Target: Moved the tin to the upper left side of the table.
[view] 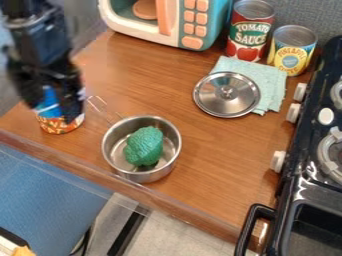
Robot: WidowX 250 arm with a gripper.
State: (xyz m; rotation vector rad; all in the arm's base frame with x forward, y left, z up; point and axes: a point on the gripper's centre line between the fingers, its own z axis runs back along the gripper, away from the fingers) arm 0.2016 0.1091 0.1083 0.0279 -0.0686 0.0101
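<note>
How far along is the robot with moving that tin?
Well along, it seems: the tin is at the left side of the table. The gripper is right at it; whether it holds it, I can't tell. Probably left: placing it further up, then backing away.

There are three tins: a red-labelled tin (248, 35) and a yellow-labelled tin (292, 50) at the upper right of the frame, and a third tin (61, 124) at the left. One saucepan (171, 162) with one toy broccoli (143, 146), one metal lid (227, 94), one folded cloth (272, 82) and one toy microwave (172, 22) make single items. One stove (287, 180) at the right bears three white knobs (292, 113) along its left edge.
</note>
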